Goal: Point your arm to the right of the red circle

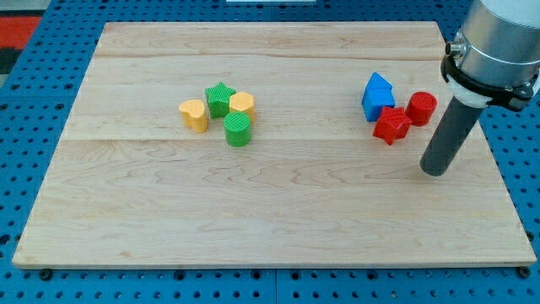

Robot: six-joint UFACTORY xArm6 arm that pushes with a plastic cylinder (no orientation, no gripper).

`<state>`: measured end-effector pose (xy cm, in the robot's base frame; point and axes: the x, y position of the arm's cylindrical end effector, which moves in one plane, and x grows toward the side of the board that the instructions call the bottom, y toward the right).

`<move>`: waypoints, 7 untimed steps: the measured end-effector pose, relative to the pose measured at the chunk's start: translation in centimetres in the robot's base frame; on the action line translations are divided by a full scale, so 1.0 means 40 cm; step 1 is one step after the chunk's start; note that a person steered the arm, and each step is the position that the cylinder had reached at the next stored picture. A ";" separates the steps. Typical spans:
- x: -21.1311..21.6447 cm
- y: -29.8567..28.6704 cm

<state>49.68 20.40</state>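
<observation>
The red circle (421,108) stands on the wooden board at the view's right, touching a red star (391,125) on its lower left. A blue block (377,95) sits just left of them. My tip (434,171) rests on the board below and slightly right of the red circle, a short gap away from it.
A cluster at the view's centre-left holds a yellow heart (194,114), a green star (220,99), a yellow block (242,104) and a green cylinder (238,130). The board's right edge (498,160) lies close to my tip. Blue pegboard surrounds the board.
</observation>
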 end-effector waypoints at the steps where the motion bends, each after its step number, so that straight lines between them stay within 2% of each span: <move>1: 0.000 0.002; 5: 0.000 0.008; 6: -0.077 0.098; 7: -0.221 0.141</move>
